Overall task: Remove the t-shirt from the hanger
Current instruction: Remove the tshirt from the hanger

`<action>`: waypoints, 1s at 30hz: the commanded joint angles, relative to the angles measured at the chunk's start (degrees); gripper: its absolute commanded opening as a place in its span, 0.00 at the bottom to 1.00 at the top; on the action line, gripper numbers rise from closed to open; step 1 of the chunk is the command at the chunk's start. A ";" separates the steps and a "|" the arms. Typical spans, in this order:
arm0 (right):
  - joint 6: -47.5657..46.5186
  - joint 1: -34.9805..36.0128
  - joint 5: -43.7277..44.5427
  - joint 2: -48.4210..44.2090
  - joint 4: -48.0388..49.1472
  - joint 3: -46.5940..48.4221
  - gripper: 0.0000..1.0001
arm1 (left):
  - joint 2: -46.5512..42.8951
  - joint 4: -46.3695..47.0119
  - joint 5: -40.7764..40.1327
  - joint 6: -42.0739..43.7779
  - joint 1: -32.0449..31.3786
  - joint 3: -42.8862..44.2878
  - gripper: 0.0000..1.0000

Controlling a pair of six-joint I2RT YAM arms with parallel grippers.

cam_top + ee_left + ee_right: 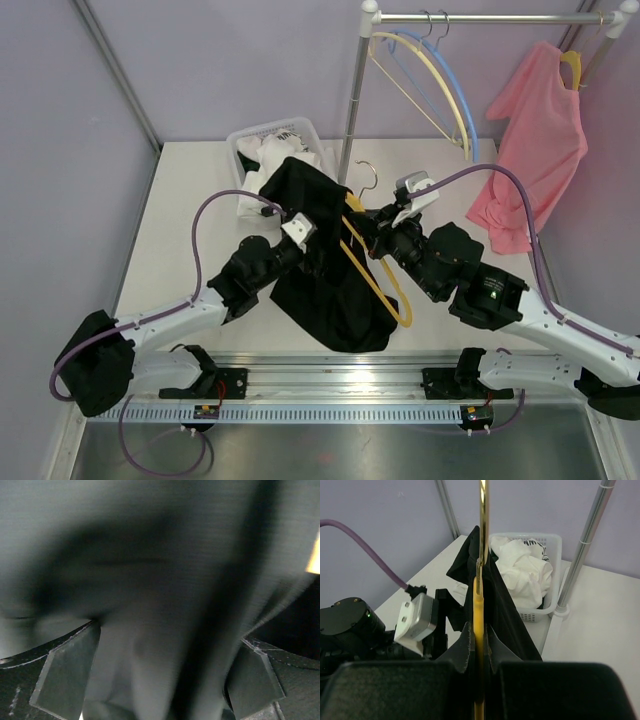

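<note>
Black fabric t-shirt (325,290) sits mid-table, draped on the yellow plastic hanger (385,285), with most of the cloth on the left arm's side. Hanger long axis runs diagonally, hook at the far end. Right gripper (479,632) is pinched tight on the hanger bar. Left gripper (160,680) has its jaws wide with fabric between them, unclamped. Left arm is nearer the cloth, so it likely pulls leftward, off the hanger.

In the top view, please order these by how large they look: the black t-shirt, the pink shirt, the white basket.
1. black t-shirt and pink shirt: about alike, not ranked
2. white basket: smallest, partly covered
</note>
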 commanded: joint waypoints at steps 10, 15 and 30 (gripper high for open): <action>2.02 -0.35 0.93 0.02 -3.14 2.97 0.00 | -6.14 3.57 -21.66 1.54 3.80 2.69 0.00; 4.48 -0.35 -0.81 -1.03 -9.92 2.81 0.00 | -7.37 0.92 -27.36 1.10 6.27 4.79 0.00; 4.13 -0.35 -7.67 -8.06 -15.65 -0.98 0.00 | -9.39 -4.89 -31.86 -6.46 18.31 7.70 0.00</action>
